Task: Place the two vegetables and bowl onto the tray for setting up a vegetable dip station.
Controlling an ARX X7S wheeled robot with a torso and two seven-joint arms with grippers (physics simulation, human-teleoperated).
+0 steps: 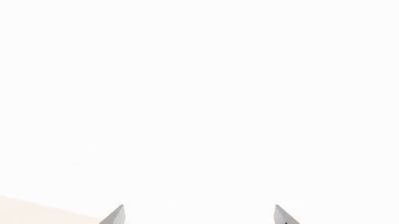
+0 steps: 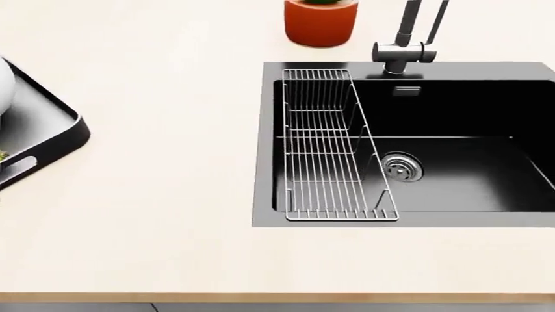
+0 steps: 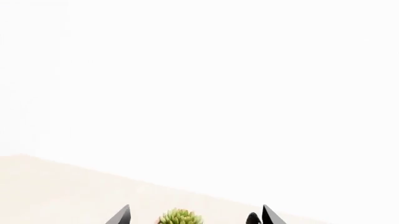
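Head view: tray point(image 2: 52, 140) cut off at left edge of frame, its long axis running diagonally toward upper left. White bowl point(image 2: 4, 84) sits in it, only a sliver visible. Vegetables not clearly seen. Left gripper point(image 1: 198, 215) and right gripper point(image 3: 195, 215) both have spread jaws, holding nothing. Succulent point(image 3: 180, 217) shows between the right fingertips.

Your head view cuts the black rectangular tray with the shiny grey inside point(image 2: 54, 110) at its left edge, leaving one corner and a handle slot. The round white bowl point(image 2: 4, 84) on it shows only as a sliver, and a greenish speck beside it is too small to identify. The terracotta-orange plant pot point(image 2: 321, 23) loses its top. Each wrist view shows fingertips and a strip of countertop.
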